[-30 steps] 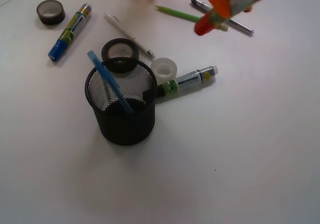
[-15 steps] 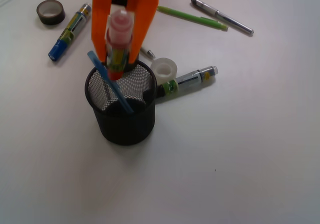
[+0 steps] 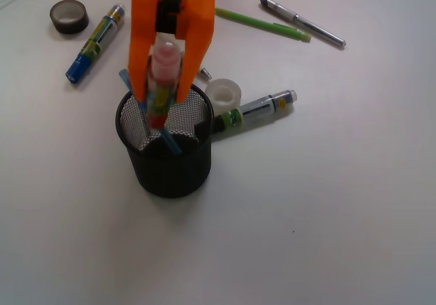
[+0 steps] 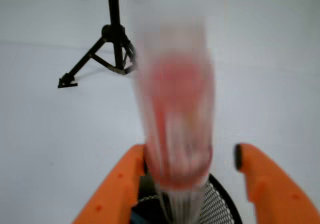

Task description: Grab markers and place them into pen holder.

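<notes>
Far-left corner of the bench: dark tape roll (image 3: 69,15), and just right of it the blue marker (image 3: 95,43) lying flat, slanted towards the left edge. Mid-bench, left of centre: the holder (image 3: 170,172), a round black wire-mesh cup with a solid rim, standing upright with a flat light-blue stick (image 3: 169,141) leaning inside. The gripper (image 3: 162,103), orange plastic, hangs over its mouth with the red marker (image 3: 163,63) upright between the jaws, lower end already below the rim. Jaws stand spread. The wrist view shows a clear gap on one side of the barrel, and the marker is smeared while the jaws look sharp, so we judge it let go and dropping, not clamped. Right of the holder: clear roll (image 3: 225,94), then the black marker (image 3: 262,107) flat on the bench, one end against the holder. Along the far edge lie the green pen (image 3: 262,24) and silver pen (image 3: 303,22), neither of them ours. On handling: the markers look light, stiff, thick and short, with glossy labelled barrels that are probably a bit slick. We'd pinch mid-barrel, across the width. The mesh cup is light too and could tip if we clip the rim.
</notes>
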`<state>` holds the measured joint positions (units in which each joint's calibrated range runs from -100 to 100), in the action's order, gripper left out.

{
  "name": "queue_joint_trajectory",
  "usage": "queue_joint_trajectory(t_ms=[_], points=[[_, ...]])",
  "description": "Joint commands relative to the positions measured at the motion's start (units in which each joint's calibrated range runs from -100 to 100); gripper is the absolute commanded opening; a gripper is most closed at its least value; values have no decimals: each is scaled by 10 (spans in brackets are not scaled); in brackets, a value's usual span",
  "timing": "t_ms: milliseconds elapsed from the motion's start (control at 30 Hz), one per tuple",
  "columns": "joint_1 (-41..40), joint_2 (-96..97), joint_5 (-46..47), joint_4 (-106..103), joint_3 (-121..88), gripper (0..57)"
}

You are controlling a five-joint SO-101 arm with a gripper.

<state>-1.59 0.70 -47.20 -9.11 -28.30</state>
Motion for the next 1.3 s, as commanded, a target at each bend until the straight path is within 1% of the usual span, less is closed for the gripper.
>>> queue_joint_trajectory(t_ms=[0, 167, 300, 500, 667, 767, 900, 1033, 1133, 1267], points=[[-11, -27, 12, -8, 0, 259], [-20, -29, 58, 2, 26, 252], [-34, -29, 110, 84, 81, 254], [-72, -29, 219, 333, 281, 255], [-88, -22, 277, 522, 407, 255], [-97, -20, 282, 642, 407, 256], [-111, -6, 284, 764, 358, 256], [-138, 19, 266, 883, 349, 257], [-156, 43, 245, 936, 356, 257], [-171, 102, 264, 927, 359, 257]])
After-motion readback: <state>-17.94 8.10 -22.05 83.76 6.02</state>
